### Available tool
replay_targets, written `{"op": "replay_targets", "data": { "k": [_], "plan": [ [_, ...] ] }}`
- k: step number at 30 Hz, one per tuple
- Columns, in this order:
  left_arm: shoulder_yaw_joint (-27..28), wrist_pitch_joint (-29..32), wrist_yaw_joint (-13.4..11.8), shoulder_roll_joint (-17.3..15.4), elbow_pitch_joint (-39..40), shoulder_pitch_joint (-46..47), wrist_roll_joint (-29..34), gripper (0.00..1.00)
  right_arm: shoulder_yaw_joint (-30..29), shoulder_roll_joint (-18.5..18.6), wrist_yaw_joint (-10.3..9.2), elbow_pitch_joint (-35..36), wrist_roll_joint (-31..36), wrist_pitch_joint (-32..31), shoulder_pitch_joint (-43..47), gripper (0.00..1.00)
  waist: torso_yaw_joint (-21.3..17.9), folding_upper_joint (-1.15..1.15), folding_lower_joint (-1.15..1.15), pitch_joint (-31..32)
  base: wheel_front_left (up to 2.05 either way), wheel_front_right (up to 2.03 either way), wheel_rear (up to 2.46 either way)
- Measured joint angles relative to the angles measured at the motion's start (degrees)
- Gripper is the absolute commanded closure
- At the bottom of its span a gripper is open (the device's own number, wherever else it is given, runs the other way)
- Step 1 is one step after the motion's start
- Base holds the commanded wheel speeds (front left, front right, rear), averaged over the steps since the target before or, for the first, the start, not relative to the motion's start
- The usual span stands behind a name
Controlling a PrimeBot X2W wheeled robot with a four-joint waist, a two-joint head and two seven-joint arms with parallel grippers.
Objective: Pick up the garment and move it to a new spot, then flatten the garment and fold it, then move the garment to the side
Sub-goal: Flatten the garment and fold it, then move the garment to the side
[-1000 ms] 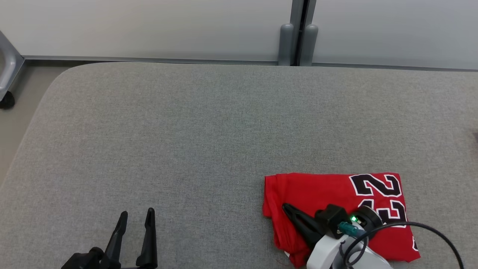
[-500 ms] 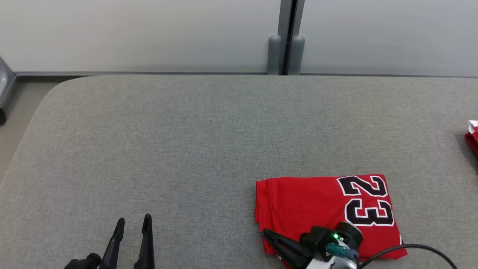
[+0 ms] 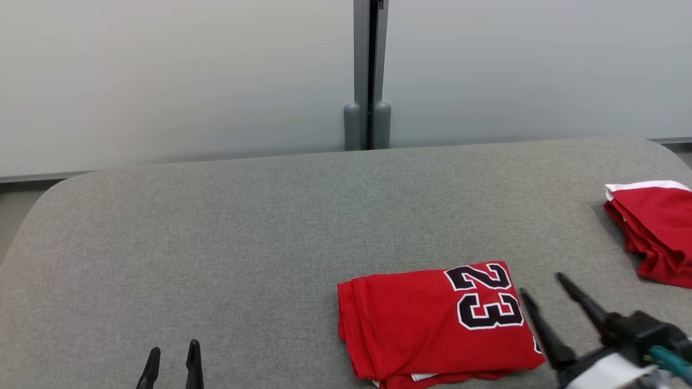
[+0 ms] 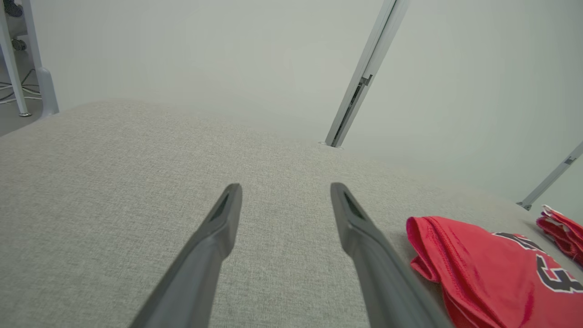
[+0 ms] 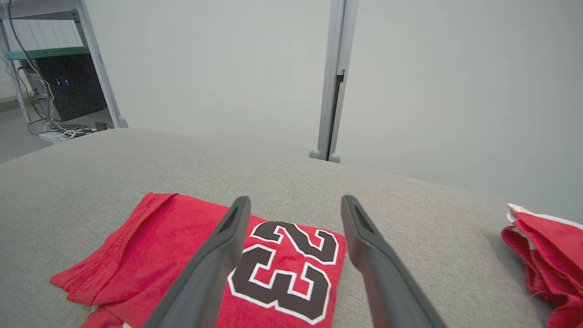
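Observation:
The garment (image 3: 432, 321) is a red jersey with a black "23", folded into a neat rectangle on the grey padded table (image 3: 243, 232). It also lies in the left wrist view (image 4: 492, 273) and the right wrist view (image 5: 273, 264). My right gripper (image 3: 540, 286) is open, hovering just right of the jersey's right edge, holding nothing; in its own view (image 5: 296, 202) the fingers frame the "23" from above. My left gripper (image 3: 172, 351) is open at the lower left, far from the jersey, with bare table between its fingers (image 4: 286, 189).
A second red and white garment (image 3: 654, 232) lies crumpled at the table's right edge, seen too in the right wrist view (image 5: 546, 255). A pale wall with a grey post (image 3: 367, 75) stands behind the table. A shelf with cables (image 5: 54, 91) is off to the left.
My right gripper has let go of the folded jersey, opened, and drawn back to its right side. The head camera has tilted up and turned right, bringing the second garment into view.

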State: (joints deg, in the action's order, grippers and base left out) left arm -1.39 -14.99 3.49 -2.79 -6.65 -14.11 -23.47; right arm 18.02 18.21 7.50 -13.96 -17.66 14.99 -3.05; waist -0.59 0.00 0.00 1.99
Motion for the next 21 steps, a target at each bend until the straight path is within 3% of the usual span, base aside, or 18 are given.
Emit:
{"op": "replay_targets", "data": {
  "k": [5, 8, 21],
  "plan": [
    [0.7, 0.0, 0.6, 0.0, -0.2, -0.9, 1.5, 0.00, -11.8, -1.0, 0.00, 0.3, 1.1, 0.0, 5.8, 0.00, -0.5, 0.00, 0.00, 1.1, 0.00, 0.00, 0.00],
    [0.8, 0.0, 1.0, 0.0, -0.3, -1.1, 2.2, 0.00, -15.6, -2.3, 0.00, -1.3, 1.5, 0.0, 8.3, 0.00, -0.4, 0.00, 0.00, 1.2, 0.00, 0.00, 0.00],
    [0.6, 0.0, 1.2, 0.0, -0.1, -1.8, 2.6, 0.00, -17.7, -5.0, -0.01, -2.8, 1.7, 0.0, 10.1, 0.00, 0.3, 0.00, 0.00, 1.4, 0.00, 0.00, 0.00]
  ]
}}
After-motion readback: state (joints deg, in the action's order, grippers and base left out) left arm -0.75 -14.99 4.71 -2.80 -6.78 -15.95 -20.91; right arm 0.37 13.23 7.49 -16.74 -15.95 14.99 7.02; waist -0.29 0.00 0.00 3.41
